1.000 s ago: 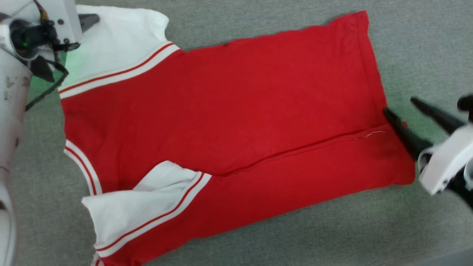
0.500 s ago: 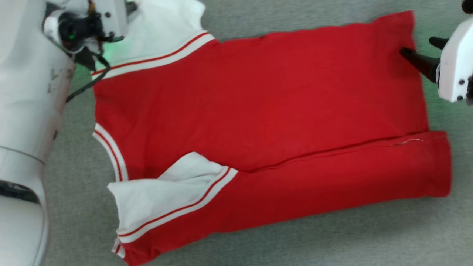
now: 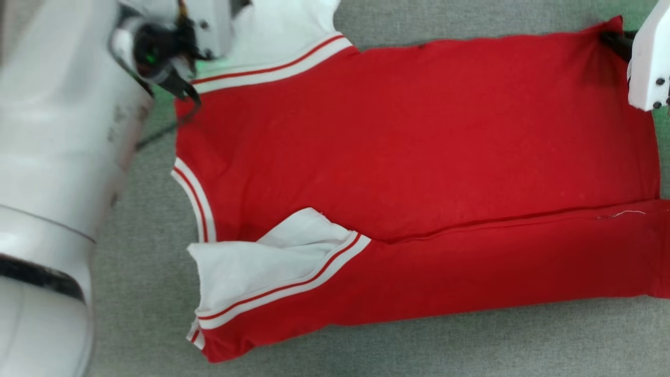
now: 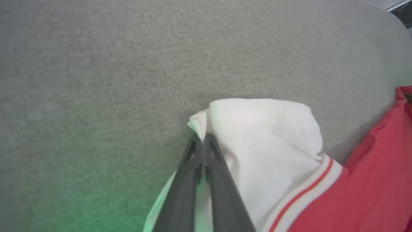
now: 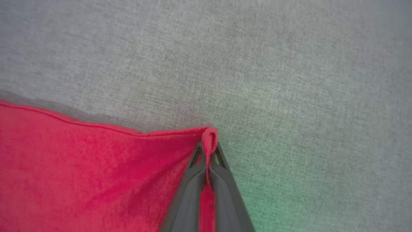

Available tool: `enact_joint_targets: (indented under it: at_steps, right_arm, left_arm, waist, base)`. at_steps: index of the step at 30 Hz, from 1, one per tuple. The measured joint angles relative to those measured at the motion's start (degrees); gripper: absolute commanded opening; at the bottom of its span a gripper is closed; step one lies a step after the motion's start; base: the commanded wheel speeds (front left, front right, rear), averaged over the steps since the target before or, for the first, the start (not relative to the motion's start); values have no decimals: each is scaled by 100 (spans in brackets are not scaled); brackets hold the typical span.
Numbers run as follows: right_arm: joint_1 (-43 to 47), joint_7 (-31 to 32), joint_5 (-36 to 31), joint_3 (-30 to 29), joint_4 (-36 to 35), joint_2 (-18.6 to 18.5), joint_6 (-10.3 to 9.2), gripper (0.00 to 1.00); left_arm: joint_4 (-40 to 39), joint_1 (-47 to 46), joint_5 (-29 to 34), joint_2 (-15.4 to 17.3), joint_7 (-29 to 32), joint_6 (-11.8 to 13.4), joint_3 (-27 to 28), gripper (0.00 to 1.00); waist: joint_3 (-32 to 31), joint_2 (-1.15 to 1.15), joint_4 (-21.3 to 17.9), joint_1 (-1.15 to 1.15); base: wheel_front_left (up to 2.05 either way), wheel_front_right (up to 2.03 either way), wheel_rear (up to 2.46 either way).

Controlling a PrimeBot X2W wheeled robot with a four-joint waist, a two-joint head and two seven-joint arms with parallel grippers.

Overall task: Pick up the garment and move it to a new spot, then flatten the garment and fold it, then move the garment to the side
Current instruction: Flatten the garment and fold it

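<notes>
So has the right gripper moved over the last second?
Yes. Against the shirt, the right gripper has travelled along the hem from beside the fold line to the far corner, now pinching it.

One garment [image 3: 419, 141] with two white sleeves [image 3: 251, 272]; one left gripper [image 4: 202, 139] and one right gripper [image 5: 208, 151], two fingers [image 4: 185, 183] each.

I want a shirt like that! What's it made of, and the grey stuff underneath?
The shirt looks like soft, matte knit cloth, maybe cotton or polyester: it folds limply where the left gripper pinches its white sleeve. The grey surface looks like woven fabric or felt, showing a fine flecked weave.
</notes>
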Motion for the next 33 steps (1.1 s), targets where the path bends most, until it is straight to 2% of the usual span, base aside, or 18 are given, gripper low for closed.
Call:
enact_joint_targets:
  at_steps: [5, 9, 16, 23, 29, 33]
  right_arm:
    - [382, -586, 146, 264, -31, -288, 0, 0]
    - [890, -901, 356, 379, -278, -601, 0, 0]
    - [1901, -1227, 710, 346, -982, -1166, 0, 0]
    - [2887, -1308, 855, -25, -1614, -1560, 0, 0]
    - [3401, -1292, 716, -443, -1901, -1661, 0, 0]
    - [3678, -1150, 559, -650, -2030, -1637, 0, 0]
  left_arm:
    - [-764, 588, -320, -9, -650, -2, -312, 0]
    - [-1486, 1056, -622, 242, -1307, -1, -485, 0]
    - [-2755, 1984, -926, 895, -2018, -2, -850, 0]
    - [-3830, 3069, -1162, 1761, -2369, 1, -961, 0]
    - [-4795, 3966, -1383, 2296, -2594, 354, -942, 0]
    - [-5153, 4440, -1510, 2475, -2820, 571, -915, 0]
  waist:
    - [-311, 0, 116, 0]
    - [-677, 0, 230, 0]
    - [-1355, 0, 436, 0]
    - [-1876, 0, 608, 0]
    - [-2000, 0, 697, 0]
    - [-1954, 0, 687, 0]
  base:
    - [0, 0, 0]
    - [0, 0, 0]
    - [0, 0, 0]
    - [0, 0, 0]
    - [0, 0, 0]
    - [0, 0, 0]
